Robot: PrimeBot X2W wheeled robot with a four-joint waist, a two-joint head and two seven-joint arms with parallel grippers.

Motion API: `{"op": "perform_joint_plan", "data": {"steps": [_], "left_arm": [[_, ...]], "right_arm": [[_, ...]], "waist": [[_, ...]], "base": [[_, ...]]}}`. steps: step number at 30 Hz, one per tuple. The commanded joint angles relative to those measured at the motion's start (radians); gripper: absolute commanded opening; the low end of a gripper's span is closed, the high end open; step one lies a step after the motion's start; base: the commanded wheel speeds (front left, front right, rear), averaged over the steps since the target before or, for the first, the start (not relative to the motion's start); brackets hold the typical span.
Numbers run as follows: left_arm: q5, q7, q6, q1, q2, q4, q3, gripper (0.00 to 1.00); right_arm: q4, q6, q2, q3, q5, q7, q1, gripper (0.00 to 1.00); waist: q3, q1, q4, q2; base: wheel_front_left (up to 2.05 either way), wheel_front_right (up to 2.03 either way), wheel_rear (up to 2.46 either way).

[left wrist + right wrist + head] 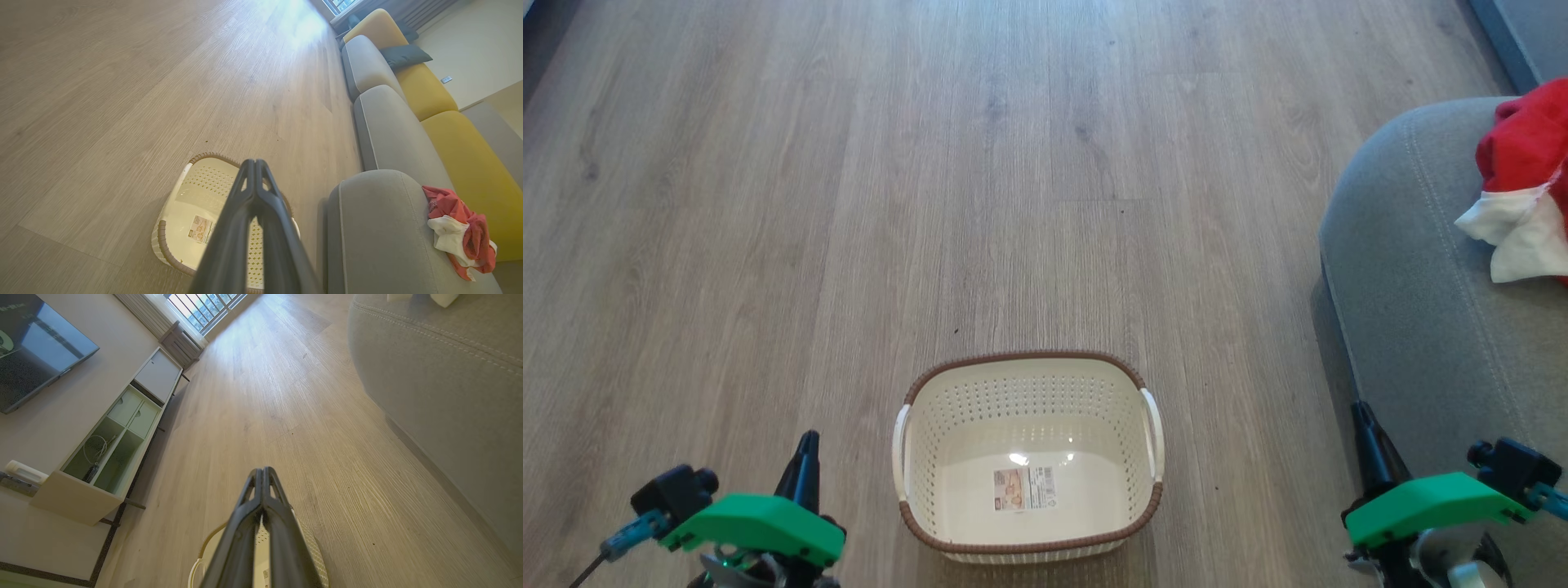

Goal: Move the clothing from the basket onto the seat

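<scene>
Head view puts the basket on the floor, between the left jaws and the right jaws and about level with both. It stands upright with its mouth up, which leaves its inside open to a reach from either side. Nothing lies in it but the sticker on its bottom. Its long axis runs across from one pair of jaws to the other, with a white handle at each short end.

Both pairs of jaws are pressed together with nothing between them. They sit low, one on each side of the basket and apart from it. I judge that a resting pose, since there is nothing left in the basket to lift.

The clothing lies on the seat, ahead of the right jaws and to their right, well apart from them. It is a crumpled heap, so it has no clear heading. It stretches loosely away from the jaws, with the white cloth part at the near end and the red bulk beyond. The picture's edge cuts it off, so its full length cannot be told there. In the left wrist view the heap sits back from the seat's rounded corner. That should keep it from sliding off, and the task looks complete.
</scene>
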Motion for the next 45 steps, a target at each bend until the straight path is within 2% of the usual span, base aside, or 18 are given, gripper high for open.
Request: {"op": "perform_joint_plan", "data": {"steps": [1,45], "left_arm": [[-0.022,0.003,-0.009,-0.057,0.005,-0.035,0.032,0.00],[-0.441,0.130,-0.097,-0.076,-0.030,-0.071,0.153,0.00]], "right_arm": [[-0.038,0.000,-0.004,0.001,0.026,0.005,-0.046,0.00],[-0.092,0.000,0.013,-0.053,0.524,0.132,-0.077,0.00]], "waist": [[0.000,0.0000,0.000,0.0000],[-0.001,0.0000,-0.012,0.0000]], "base": [[0.00,0.00,0.00],[0.00,0.00,0.00]]}}
